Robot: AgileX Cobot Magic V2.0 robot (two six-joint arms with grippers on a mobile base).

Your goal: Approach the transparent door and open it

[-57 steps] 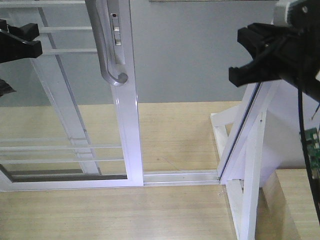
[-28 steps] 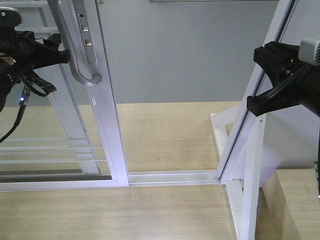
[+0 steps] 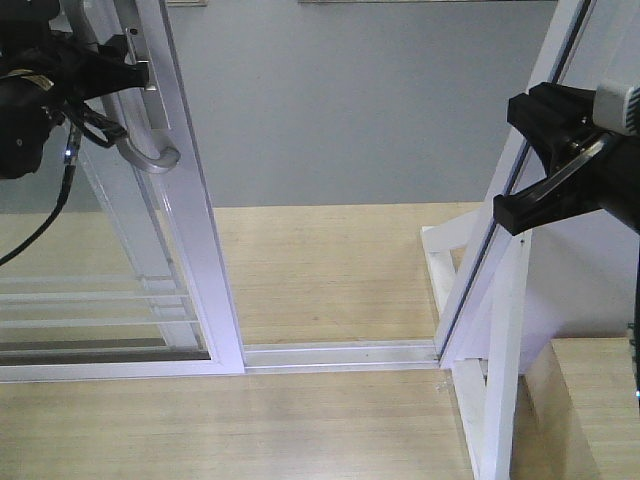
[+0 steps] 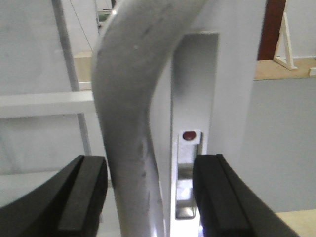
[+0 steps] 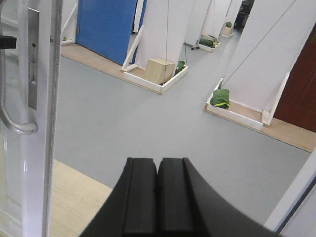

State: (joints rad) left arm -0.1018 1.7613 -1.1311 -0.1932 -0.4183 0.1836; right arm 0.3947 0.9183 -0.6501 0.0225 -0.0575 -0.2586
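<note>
**Gripper hooked on the handle, door partly open**

At the far left of the front view, the left gripper [image 3: 138,73] straddles the curved grey handle [image 3: 150,152] of the glass door [image 3: 195,260]. Its wrist view shows the 2 fingers [image 4: 81,197] spread, 1 on each side of the handle. The left finger touches it or sits just beside it and the right one is clear of it, so nothing is clamped.

The door stands at the left, with bare floor rail [image 3: 340,354] between its edge and the white post [image 3: 505,330] on the right (well along, I judge). With no squeeze, any further pull rests on 1 finger, which could slide down the curve and off the hooked end. The loose cable [image 3: 63,185] under that arm could also snag there.

The right gripper [image 5: 158,195] is closed on nothing. It hangs near the post and could knock it if the base turns.

Far off, a closed tan box [image 5: 159,70] sits on a white floor frame [image 5: 148,84]. Further right, a green bag [image 5: 220,97] lies on another.
</note>
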